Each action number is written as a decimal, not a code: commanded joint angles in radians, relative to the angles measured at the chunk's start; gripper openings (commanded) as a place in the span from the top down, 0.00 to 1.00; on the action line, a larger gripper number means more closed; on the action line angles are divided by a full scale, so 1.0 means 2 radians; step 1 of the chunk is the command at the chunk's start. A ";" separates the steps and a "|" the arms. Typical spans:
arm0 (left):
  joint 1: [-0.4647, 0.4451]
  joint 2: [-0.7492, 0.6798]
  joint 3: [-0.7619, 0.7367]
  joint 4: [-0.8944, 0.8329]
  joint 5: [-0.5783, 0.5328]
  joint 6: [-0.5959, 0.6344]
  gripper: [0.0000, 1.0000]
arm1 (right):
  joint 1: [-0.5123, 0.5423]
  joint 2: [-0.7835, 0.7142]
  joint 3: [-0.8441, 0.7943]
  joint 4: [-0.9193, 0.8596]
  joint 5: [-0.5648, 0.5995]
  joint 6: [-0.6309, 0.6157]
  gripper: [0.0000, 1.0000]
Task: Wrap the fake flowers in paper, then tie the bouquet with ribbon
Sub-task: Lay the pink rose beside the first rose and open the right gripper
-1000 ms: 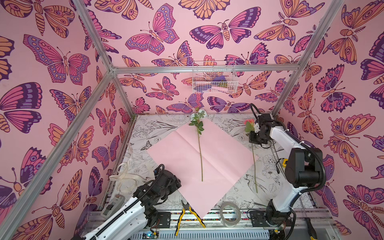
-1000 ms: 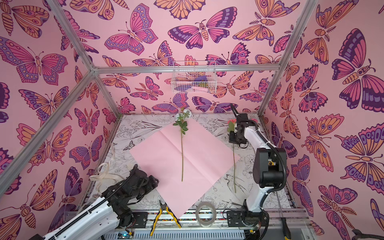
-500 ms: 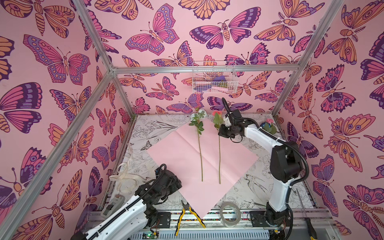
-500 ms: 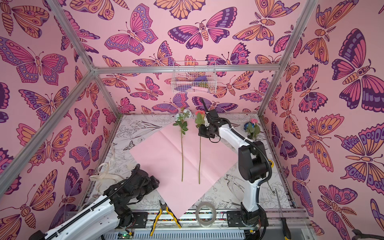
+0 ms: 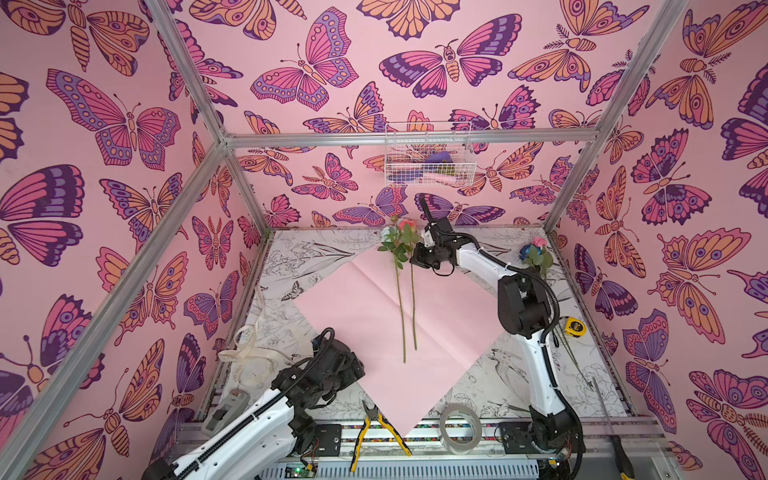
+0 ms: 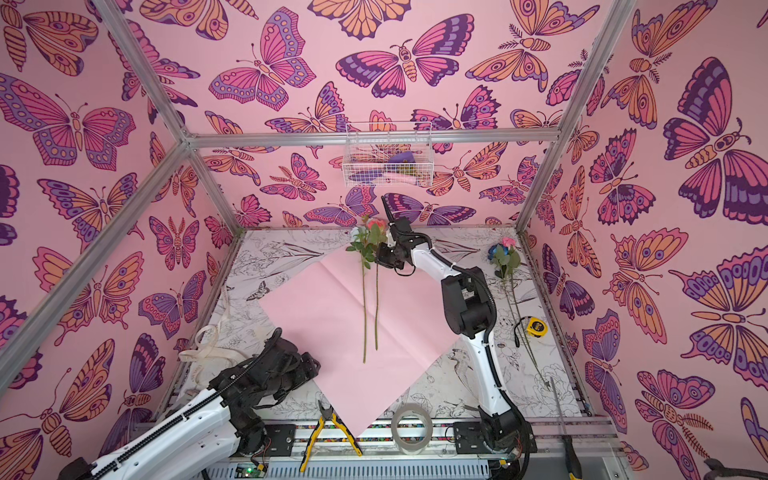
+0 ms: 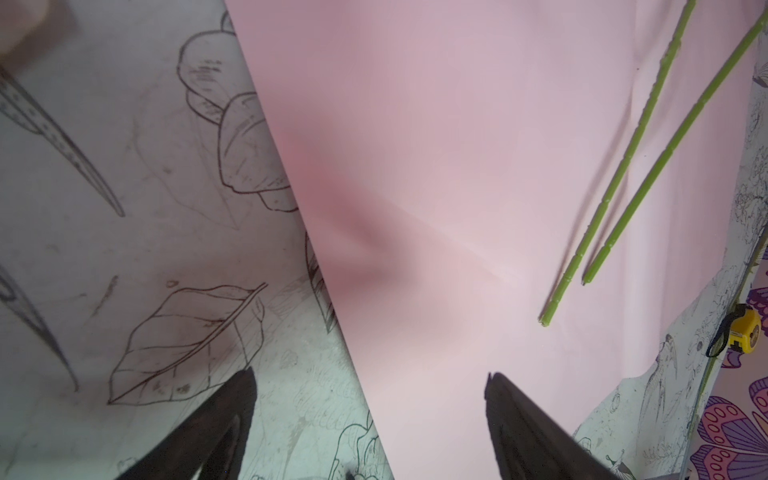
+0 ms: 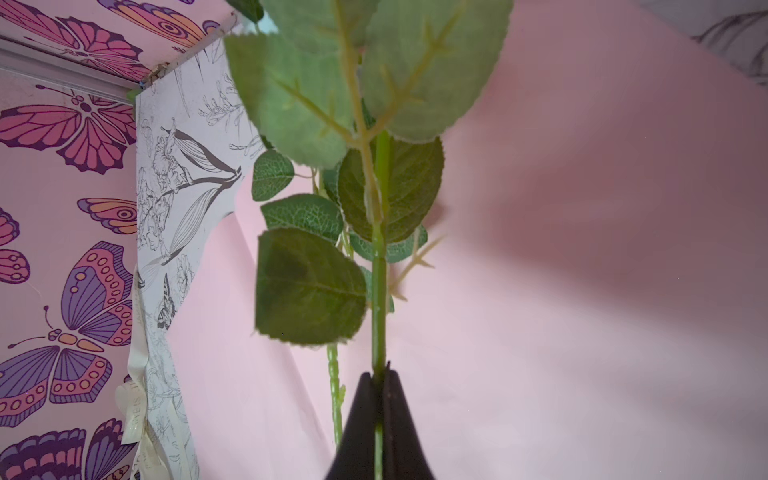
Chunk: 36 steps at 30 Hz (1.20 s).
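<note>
Since a second ago the right arm has swung from the right side to the far middle, bringing the coral-pink rose (image 5: 413, 299) with it. Its stem now lies along the pink paper (image 5: 345, 316), just beside the white rose (image 5: 400, 307). Stretched far out and low, the right gripper (image 8: 379, 376) is pinched tight on that stem just below the leaves. The left arm sits folded at the near left. The left gripper (image 7: 370, 380) is spread wide over the paper's near-left edge, holding nothing. Leaves mostly hide the white head. The blue and pink roses (image 5: 535, 252) lie at the far right; in a top view their stems run partly behind the right arm's elbow.
</note>
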 commanded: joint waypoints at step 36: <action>0.005 -0.022 0.009 0.005 0.007 0.016 0.02 | -0.240 -0.372 -0.327 -0.167 0.155 -0.154 0.60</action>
